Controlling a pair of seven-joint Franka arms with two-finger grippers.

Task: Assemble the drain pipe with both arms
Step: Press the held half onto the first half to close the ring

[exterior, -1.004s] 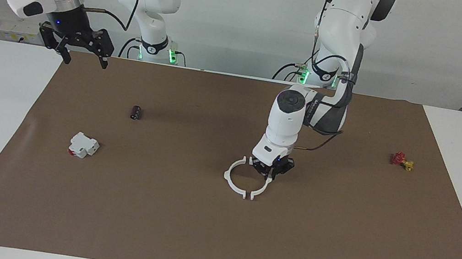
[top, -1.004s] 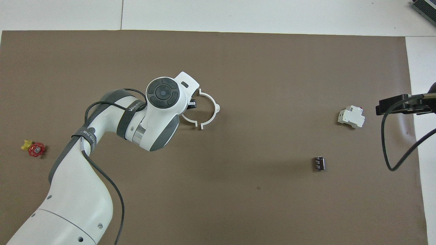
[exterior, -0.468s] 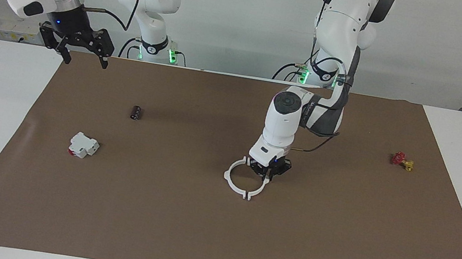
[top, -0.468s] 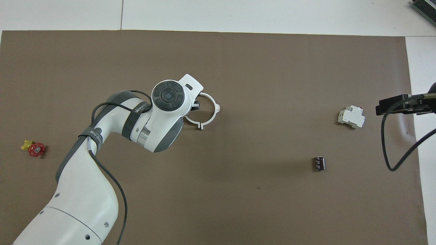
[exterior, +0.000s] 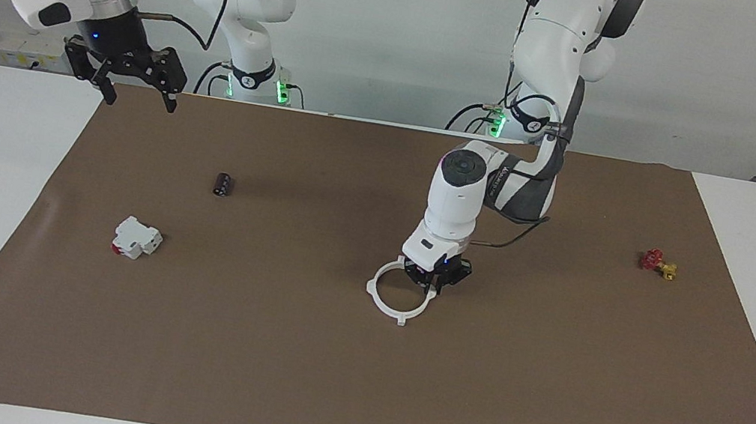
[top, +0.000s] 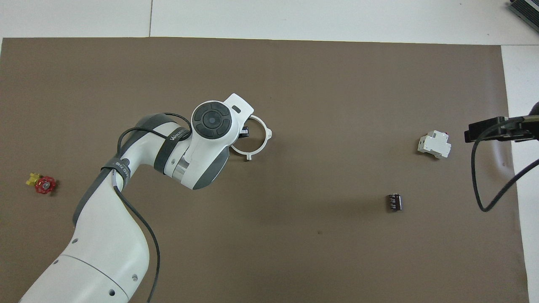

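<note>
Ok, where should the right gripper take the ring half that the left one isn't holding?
Probably the thin band of that half-ring beside its outer tab, from straight above, one finger inside the ring, one outside: it lies flat on the mat, away from the left gripper.

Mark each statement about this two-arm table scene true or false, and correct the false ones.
1. The left gripper is down at the drain pipe. True.
2. The right gripper holds the white block. False: it hangs open, holding nothing.
3. The dark cylinder is nearer to the robots than the white block. True.
4. The red and yellow valve lies inside the ring. False: it lies apart, toward the left arm's end.
</note>
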